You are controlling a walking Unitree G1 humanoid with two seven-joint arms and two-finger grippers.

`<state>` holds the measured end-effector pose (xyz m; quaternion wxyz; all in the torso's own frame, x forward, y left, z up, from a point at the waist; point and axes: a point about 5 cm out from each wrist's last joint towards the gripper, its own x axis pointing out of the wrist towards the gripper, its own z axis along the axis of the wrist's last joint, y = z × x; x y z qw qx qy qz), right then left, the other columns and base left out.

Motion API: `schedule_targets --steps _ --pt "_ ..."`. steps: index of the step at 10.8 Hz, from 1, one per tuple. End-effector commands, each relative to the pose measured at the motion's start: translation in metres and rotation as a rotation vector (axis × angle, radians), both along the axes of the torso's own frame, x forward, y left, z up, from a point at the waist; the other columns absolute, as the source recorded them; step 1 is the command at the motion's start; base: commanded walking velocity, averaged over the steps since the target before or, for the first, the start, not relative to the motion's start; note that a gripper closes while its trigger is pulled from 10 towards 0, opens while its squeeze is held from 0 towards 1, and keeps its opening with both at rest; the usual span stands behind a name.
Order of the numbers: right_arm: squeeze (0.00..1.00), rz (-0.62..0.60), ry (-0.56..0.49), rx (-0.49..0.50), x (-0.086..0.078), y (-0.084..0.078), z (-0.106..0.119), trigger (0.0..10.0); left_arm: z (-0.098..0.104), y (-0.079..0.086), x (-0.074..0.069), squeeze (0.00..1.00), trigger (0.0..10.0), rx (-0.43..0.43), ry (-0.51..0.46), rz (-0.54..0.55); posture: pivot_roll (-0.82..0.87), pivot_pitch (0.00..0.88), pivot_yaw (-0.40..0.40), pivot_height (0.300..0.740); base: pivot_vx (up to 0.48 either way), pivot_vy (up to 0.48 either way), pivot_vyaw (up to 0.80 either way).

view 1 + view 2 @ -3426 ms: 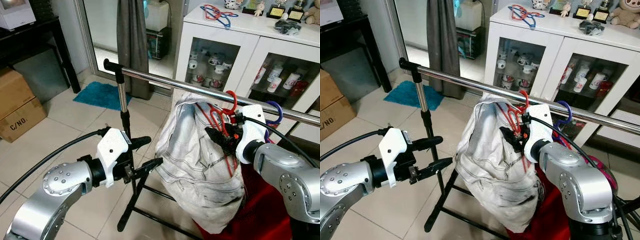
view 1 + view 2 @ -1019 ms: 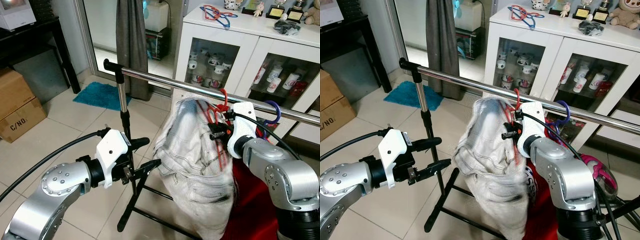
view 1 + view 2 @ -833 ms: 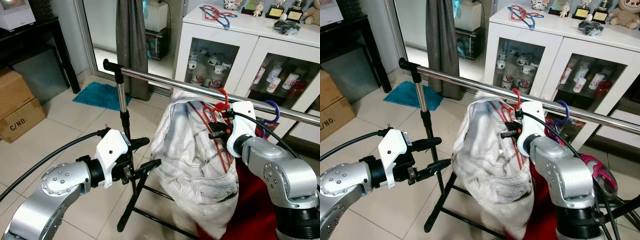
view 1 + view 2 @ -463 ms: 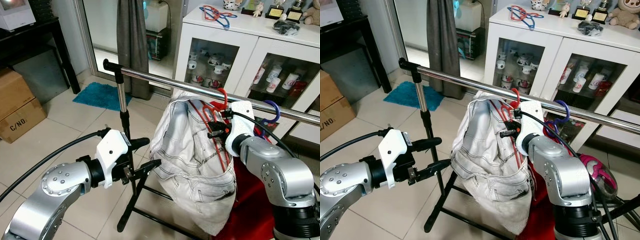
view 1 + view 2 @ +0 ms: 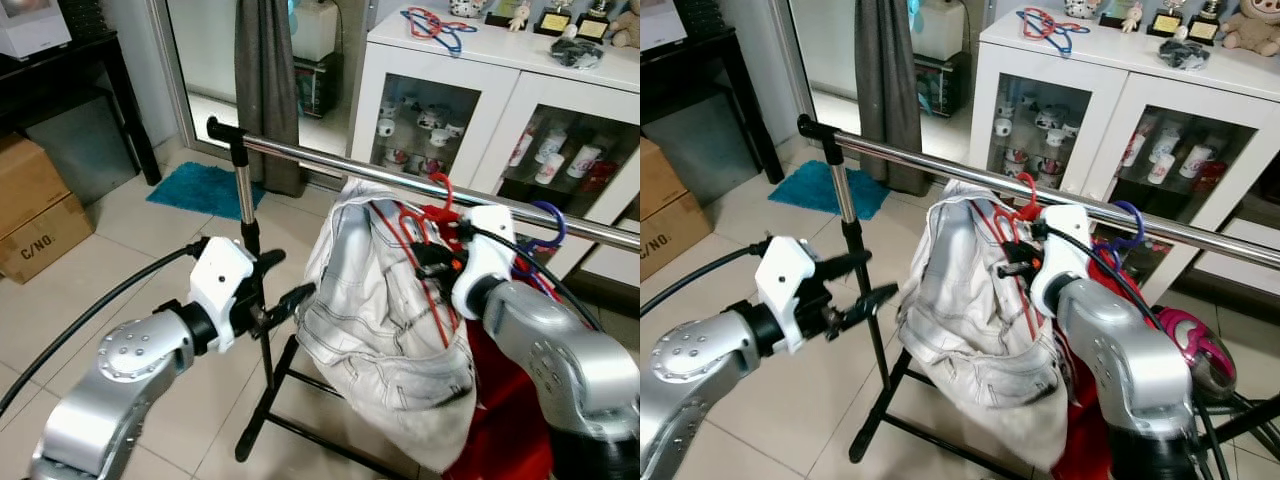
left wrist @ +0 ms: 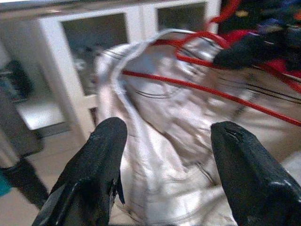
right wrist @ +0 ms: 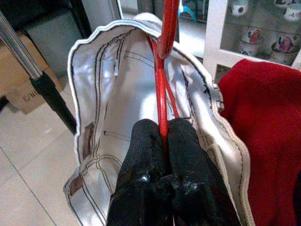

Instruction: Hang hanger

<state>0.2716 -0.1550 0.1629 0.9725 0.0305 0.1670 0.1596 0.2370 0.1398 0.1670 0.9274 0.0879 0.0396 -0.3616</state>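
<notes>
Right gripper (image 7: pixel 162 129) pinched tight on red hanger (image 7: pixel 162 70), wire rising at 12 o'clock between fingers. Left gripper (image 6: pixel 164 136) spread wide, empty, near white garment (image 5: pixel 385 320).

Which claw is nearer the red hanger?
Right. The right claw is shut on the red hanger; the left claw hangs open, apart from it, beside the white garment.

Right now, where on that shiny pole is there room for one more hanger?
The silver metal rail is bare between its black end post and the white denim jacket. It is crowded beyond, with the red plastic hanger and blue hanger.
</notes>
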Motion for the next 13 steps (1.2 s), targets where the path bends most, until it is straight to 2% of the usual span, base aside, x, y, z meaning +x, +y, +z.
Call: schedule_targets --steps 1,4,6,11,13 --pt "0.00 0.014 -0.133 0.031 -0.003 0.000 0.023 0.0 -0.003 0.000 0.002 0.00 10.0 0.008 -0.002 0.033 -0.03 0.000 -0.037 0.740 0.000 0.000 0.00" --pt "0.00 0.068 -0.218 0.097 -0.011 0.010 0.035 0.0 -0.005 0.000 0.002 0.00 10.0 0.014 0.010 0.063 -0.03 0.000 -0.041 0.740 0.000 0.000 0.00" --pt "0.00 0.088 -0.199 0.094 -0.017 0.013 0.030 0.0 -0.005 0.000 0.001 0.00 10.0 0.018 0.010 0.069 -0.03 0.000 -0.046 0.740 0.000 0.000 0.00" --pt "0.00 0.097 -0.192 0.097 -0.021 0.016 0.027 0.0 -0.005 0.001 0.001 0.00 10.0 0.023 0.014 0.067 -0.03 0.000 -0.044 0.740 0.000 0.000 0.00" --pt "0.00 0.096 -0.190 0.096 -0.021 0.016 0.027 0.0 -0.005 0.002 0.001 0.00 10.0 0.025 0.013 0.066 -0.03 0.000 -0.043 0.740 -0.246 0.000 0.00"
